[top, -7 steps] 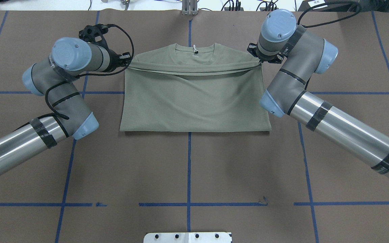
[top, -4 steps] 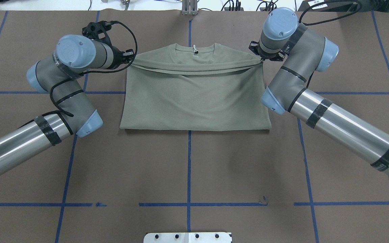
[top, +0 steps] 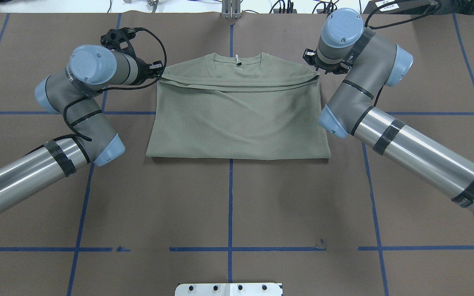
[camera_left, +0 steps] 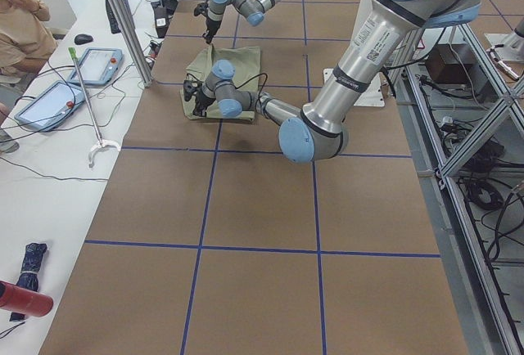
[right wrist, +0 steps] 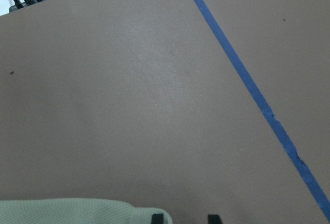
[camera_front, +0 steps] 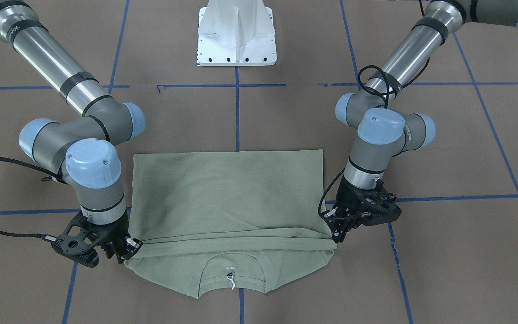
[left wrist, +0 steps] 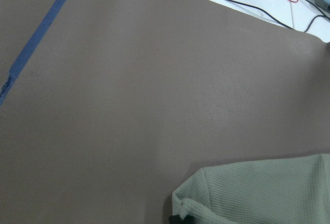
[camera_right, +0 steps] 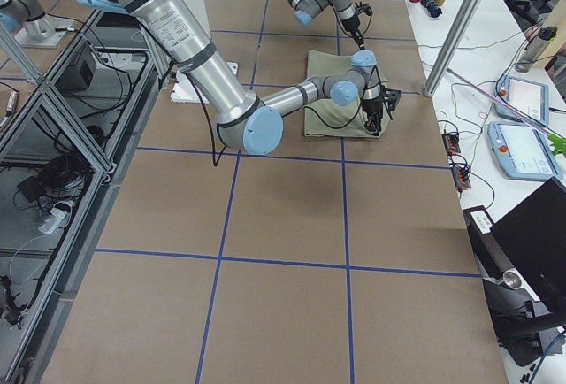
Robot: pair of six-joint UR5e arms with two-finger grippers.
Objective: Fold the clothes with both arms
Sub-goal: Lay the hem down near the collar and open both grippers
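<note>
The sage-green shirt lies on the brown table, its lower half folded up so the hem runs just below the neck tag. My left gripper is shut on the hem's left corner, low over the table; in the front view it pinches that corner. The left wrist view shows the bunched corner. My right gripper stands at the other hem corner. In the right wrist view its fingertips are apart with bare table between them, and the shirt lies beside them.
The white base pedestal stands at the robot's side of the table. Blue tape lines cross the brown table cover. An operator and tablets are at a side bench beyond the far edge.
Both grippers carried the hem a little farther toward the collar. The right gripper has let go of its corner, and the hem there has dropped onto the shirt.
</note>
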